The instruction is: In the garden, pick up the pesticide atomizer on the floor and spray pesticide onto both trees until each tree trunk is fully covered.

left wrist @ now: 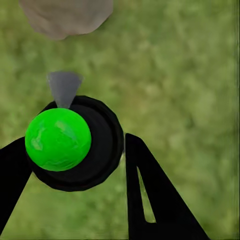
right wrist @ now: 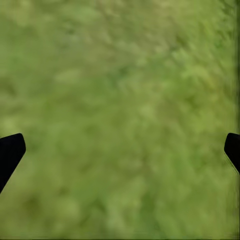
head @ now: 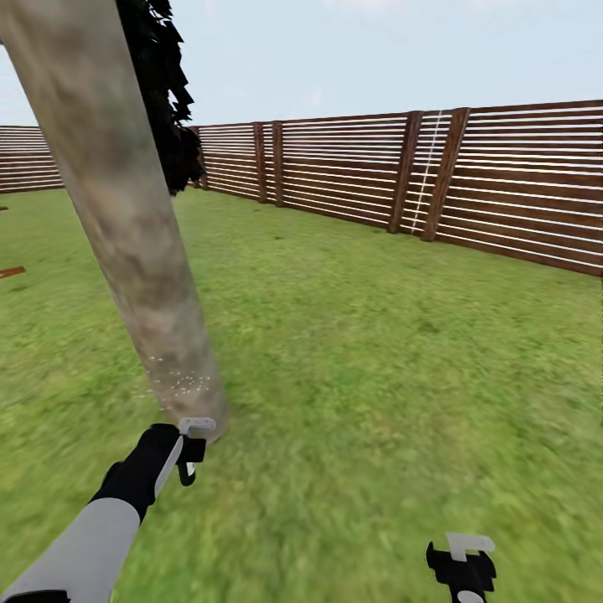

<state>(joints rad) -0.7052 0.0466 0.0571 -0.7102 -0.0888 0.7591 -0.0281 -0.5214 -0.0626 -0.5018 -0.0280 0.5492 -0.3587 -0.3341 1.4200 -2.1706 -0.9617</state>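
Left hand (left wrist: 75,165) grips pesticide atomizer (left wrist: 75,145) beside tree trunk (head: 126,226).

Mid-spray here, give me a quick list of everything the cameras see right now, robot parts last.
tree trunk: one, mottled grey-brown, leaning across the head view's left, pale specks near its base
dark foliage: one clump, blackish green, behind the trunk
fence: one, reddish-brown slats, along the back and right
lawn: green grass, all around
pesticide atomizer: one, black with a green top, between the left fingers, nozzle toward the trunk base
left gripper: black, by the trunk's foot, shut on the atomizer
right gripper: black, open over grass
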